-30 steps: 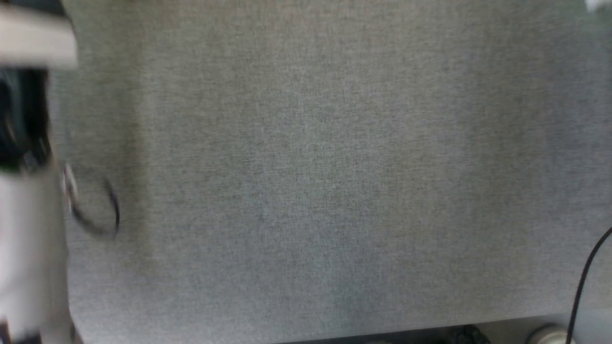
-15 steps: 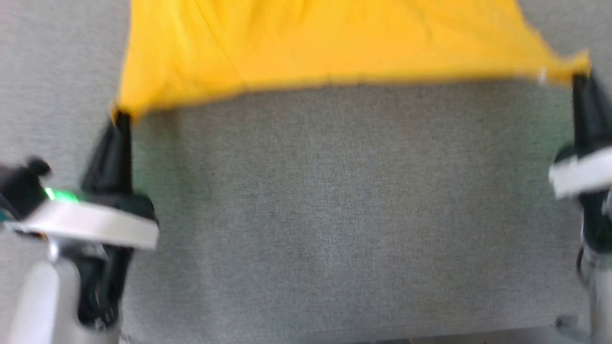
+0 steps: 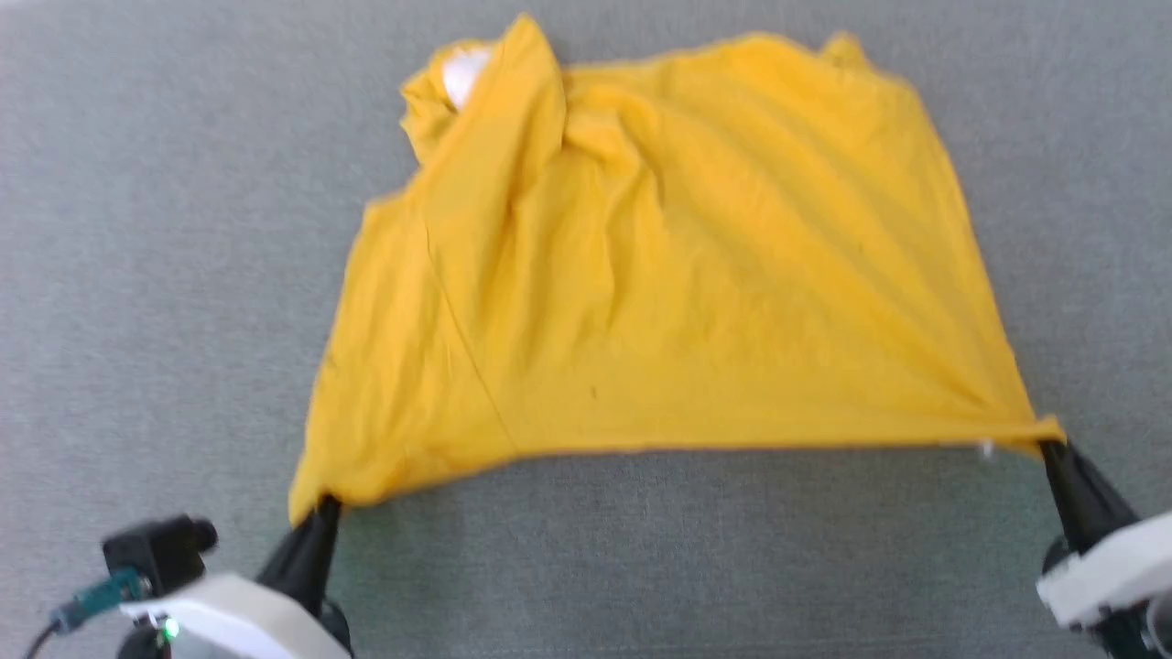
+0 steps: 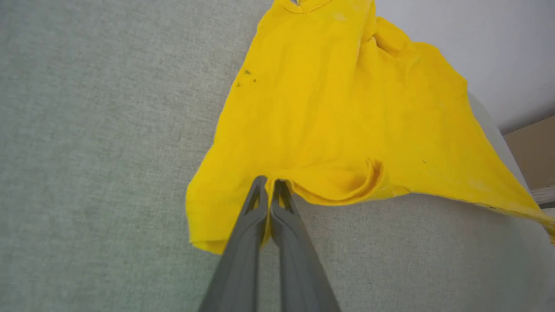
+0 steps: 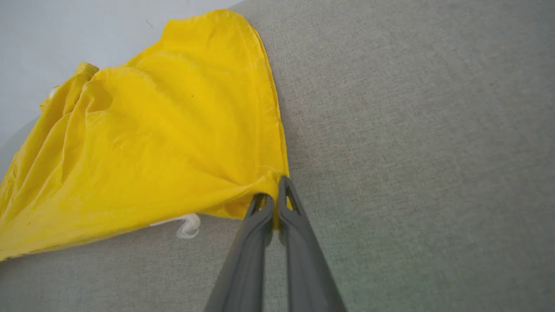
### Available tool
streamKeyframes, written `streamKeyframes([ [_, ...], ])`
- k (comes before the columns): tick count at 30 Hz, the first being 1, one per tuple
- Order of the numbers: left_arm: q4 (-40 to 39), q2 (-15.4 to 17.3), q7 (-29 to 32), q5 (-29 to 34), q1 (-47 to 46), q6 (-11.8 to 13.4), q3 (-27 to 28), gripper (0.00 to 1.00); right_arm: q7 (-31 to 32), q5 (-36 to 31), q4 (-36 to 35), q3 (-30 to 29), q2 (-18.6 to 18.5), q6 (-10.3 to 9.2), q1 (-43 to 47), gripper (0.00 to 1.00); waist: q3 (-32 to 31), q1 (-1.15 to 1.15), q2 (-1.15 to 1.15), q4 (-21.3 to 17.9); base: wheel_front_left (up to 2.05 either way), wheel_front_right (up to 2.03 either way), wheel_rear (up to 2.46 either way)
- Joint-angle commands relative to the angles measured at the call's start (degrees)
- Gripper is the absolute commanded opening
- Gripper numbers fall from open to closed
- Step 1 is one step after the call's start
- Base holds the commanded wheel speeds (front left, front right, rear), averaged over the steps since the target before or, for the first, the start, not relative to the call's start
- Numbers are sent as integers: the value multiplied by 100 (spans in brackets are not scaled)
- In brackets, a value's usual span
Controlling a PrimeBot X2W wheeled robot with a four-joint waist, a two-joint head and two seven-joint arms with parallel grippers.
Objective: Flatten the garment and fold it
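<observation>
The garment is a bright yellow T-shirt, spread plain side up on the grey cloth surface, still creased and bunched at its far edge. A bit of white shows at the far left bunch. My left gripper is shut on the near left corner of the hem, also seen pinched in the left wrist view. My right gripper is shut on the near right corner, its fingers clamping the garment. The hem between them is stretched nearly straight.
The grey fabric surface lies all round the shirt. A small white label hangs under the hem near the right gripper. A pale wall rises beyond the surface's far edge.
The head camera has swung up, bringing the whole shirt and both grippers into view. Both grippers hold the hem corners as they did half a second ago.
</observation>
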Motion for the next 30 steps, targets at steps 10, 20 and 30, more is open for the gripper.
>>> streamKeyframes([
  [10,-347,147,798,-342,980,398,-41,0,979,280,-435,-191,154,-12,1046,0,-1062,1,0,106,0,0,0],
  [20,-780,114,897,-440,1556,591,-4,0,1469,417,-733,-439,296,-12,1620,0,-1425,1,0,63,0,0,0],
  [30,-787,53,749,-381,1459,509,-109,0,1338,431,-734,-323,403,-12,1622,0,-1460,1,0,14,0,0,0],
])
